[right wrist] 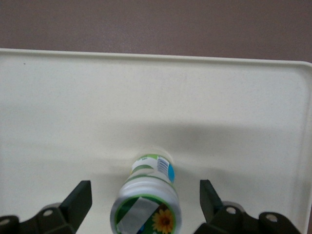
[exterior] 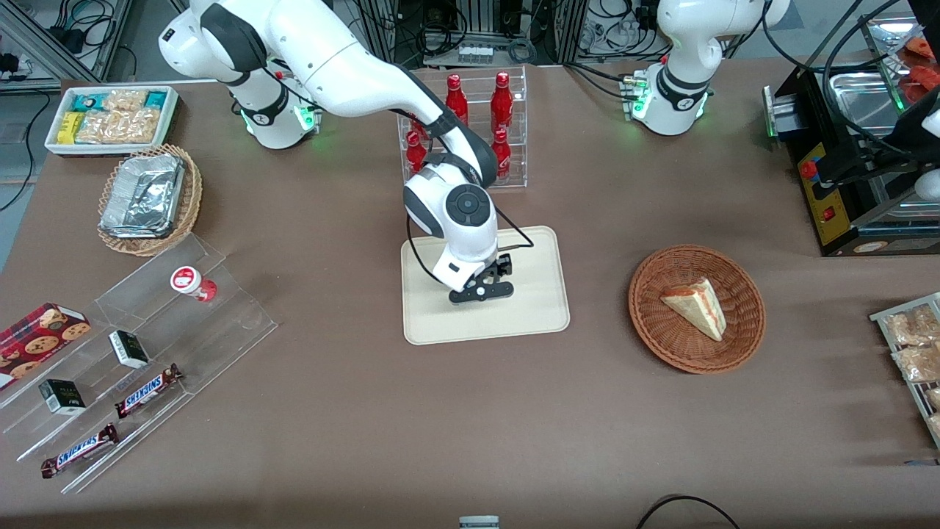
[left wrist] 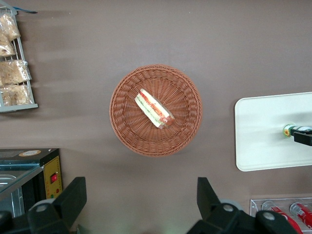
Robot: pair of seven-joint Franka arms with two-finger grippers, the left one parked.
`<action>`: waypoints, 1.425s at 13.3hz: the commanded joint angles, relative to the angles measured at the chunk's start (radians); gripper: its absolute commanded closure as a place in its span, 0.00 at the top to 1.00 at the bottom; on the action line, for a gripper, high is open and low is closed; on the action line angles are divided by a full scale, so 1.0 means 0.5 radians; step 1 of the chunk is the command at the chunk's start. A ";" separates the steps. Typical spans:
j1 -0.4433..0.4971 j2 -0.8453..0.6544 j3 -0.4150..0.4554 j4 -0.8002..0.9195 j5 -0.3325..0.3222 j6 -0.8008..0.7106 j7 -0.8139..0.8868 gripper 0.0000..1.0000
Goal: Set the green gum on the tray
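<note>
The green gum (right wrist: 146,202), a small canister with a white lid bearing a green and orange flower mark, stands on the cream tray (right wrist: 73,97). My right gripper (right wrist: 145,199) is open around it, with a clear gap between each finger and the canister. In the front view the gripper (exterior: 481,290) hangs low over the middle of the tray (exterior: 529,316) and hides the gum. In the left wrist view the gum (left wrist: 288,130) shows as a green spot on the tray (left wrist: 258,126).
A red-and-white lidded canister (exterior: 192,283) stands on a clear stepped stand with snack bars toward the working arm's end. A wicker basket with a sandwich (exterior: 696,308) lies toward the parked arm's end. A clear rack of red bottles (exterior: 470,125) stands farther from the camera than the tray.
</note>
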 commanded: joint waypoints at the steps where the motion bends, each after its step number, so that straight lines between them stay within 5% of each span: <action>1: -0.033 -0.048 0.006 0.002 0.019 0.008 0.008 0.99; 12: -0.319 -0.876 -0.003 -0.192 0.019 -0.786 -0.206 0.99; 19: -0.717 -1.312 -0.006 -0.192 0.013 -1.376 -0.636 0.99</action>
